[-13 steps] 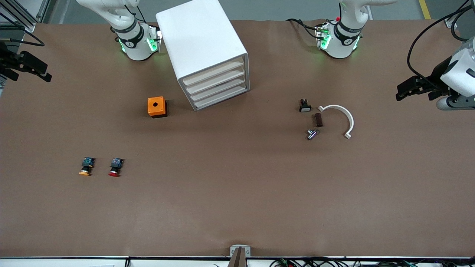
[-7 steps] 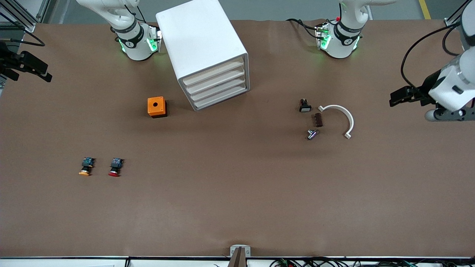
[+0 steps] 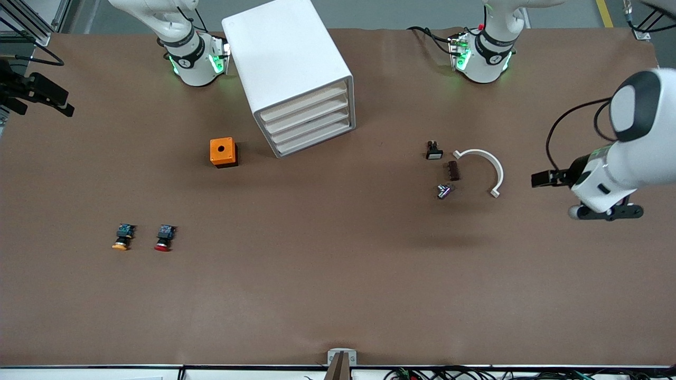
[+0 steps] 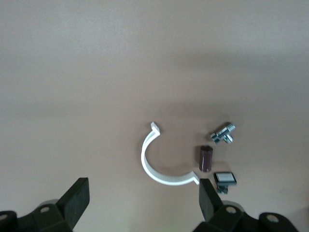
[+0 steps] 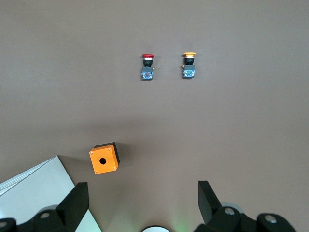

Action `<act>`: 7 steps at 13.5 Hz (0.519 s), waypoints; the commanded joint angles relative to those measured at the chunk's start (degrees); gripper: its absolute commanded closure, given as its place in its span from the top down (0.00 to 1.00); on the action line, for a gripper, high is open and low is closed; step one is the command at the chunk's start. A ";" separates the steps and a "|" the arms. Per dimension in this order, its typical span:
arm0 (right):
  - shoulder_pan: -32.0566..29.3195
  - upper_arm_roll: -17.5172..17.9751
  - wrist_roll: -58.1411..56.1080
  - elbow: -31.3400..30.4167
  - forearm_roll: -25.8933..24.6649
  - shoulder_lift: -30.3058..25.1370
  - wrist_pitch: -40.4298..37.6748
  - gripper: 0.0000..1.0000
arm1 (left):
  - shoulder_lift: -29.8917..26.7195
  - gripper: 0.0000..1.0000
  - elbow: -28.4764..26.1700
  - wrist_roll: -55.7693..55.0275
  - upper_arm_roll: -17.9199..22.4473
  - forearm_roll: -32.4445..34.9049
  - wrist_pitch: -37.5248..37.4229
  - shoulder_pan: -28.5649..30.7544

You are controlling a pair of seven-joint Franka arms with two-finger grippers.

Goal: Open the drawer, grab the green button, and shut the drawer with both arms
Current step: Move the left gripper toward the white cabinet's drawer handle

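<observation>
Brown matting covers your table [image 3: 338,295], and the white cabinet [image 3: 288,58] stands on it between the two arm bases, its four cream drawers [image 3: 309,122] all pushed in. You can't see the green button anywhere, so where it lies cannot be told.

Your left gripper [image 3: 544,178] hangs over the table at the left arm's end, fingers [image 4: 77,198] spread wide and holding nothing. Its wrist view looks down on a white curved clip [image 4: 161,162], a dark brown block [image 4: 206,158], a metal fitting [image 4: 223,134] and a small white-faced switch [image 4: 225,179], all lying close together. In the front view that group sits nearer the camera than the left arm's base, the clip [image 3: 486,169] toward the gripper.

Your right gripper [image 3: 45,97] waits at the right arm's end of the table, released and empty too. Its wrist view shows an orange box [image 5: 104,158] with a round hole beside the cabinet corner [image 5: 41,188], plus a red-capped button [image 5: 147,66] and a yellow-capped one [image 5: 189,65] side by side. Both lie well nearer the camera than the box [image 3: 223,152].
</observation>
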 commanded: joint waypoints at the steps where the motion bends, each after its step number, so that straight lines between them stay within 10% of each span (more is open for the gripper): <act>1: 0.49 -0.12 1.12 -1.26 0.42 -1.49 0.59 1.00 | 3.60 1.00 0.11 -0.86 -0.11 0.96 2.87 -0.59; 7: 0.40 -0.21 1.12 -1.34 0.51 -1.49 0.67 1.00 | 8.52 1.00 -2.00 -19.89 -1.95 1.04 6.75 -5.07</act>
